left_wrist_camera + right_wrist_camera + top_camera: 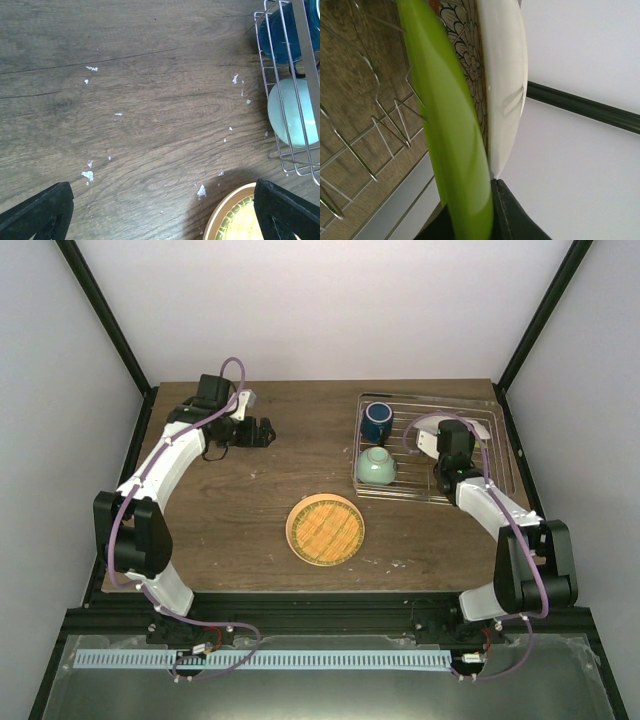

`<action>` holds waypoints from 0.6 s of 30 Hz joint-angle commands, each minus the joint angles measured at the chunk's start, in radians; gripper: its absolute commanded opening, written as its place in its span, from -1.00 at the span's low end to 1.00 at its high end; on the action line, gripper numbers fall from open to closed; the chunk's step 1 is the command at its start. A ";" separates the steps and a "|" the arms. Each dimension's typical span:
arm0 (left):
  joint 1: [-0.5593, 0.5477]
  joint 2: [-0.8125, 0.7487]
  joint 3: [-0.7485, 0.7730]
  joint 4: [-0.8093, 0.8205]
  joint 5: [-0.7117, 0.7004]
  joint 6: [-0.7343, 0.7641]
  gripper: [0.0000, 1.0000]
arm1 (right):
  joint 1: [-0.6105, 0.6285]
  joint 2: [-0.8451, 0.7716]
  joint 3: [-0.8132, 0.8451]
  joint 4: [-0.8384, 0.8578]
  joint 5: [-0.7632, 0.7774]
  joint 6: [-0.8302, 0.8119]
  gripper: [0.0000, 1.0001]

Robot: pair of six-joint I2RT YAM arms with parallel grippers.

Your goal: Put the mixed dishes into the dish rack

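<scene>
We count one dark blue mug point(377, 421) and one mint-green bowl point(376, 467) in the dish rack point(420, 397), and three plates. The orange woven plate point(325, 529) lies flat just left of the rack. The right gripper point(472, 220) is clamped on the green plate point(445, 125), which stands upright against the flower-pattern plate point(502, 75) at the rack. The left gripper point(160, 200) gapes wide and empty.
</scene>
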 commanded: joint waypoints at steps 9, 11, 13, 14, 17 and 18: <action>0.002 0.006 -0.003 0.002 0.007 0.006 1.00 | 0.014 0.018 0.006 0.041 -0.010 -0.003 0.09; 0.001 0.007 -0.004 0.001 0.007 0.006 0.99 | 0.013 0.022 0.006 0.052 -0.002 -0.006 0.18; 0.001 0.007 -0.003 0.000 0.010 0.006 0.99 | 0.013 0.025 0.006 0.073 0.009 -0.015 0.29; 0.002 0.007 -0.003 0.000 0.011 0.005 1.00 | 0.013 0.026 0.008 0.083 0.014 -0.019 0.34; 0.002 0.007 -0.003 0.000 0.013 0.005 1.00 | 0.012 0.028 0.020 0.087 0.020 -0.018 0.45; 0.002 0.007 -0.003 0.000 0.012 0.005 1.00 | 0.012 0.027 0.023 0.087 0.020 -0.017 0.47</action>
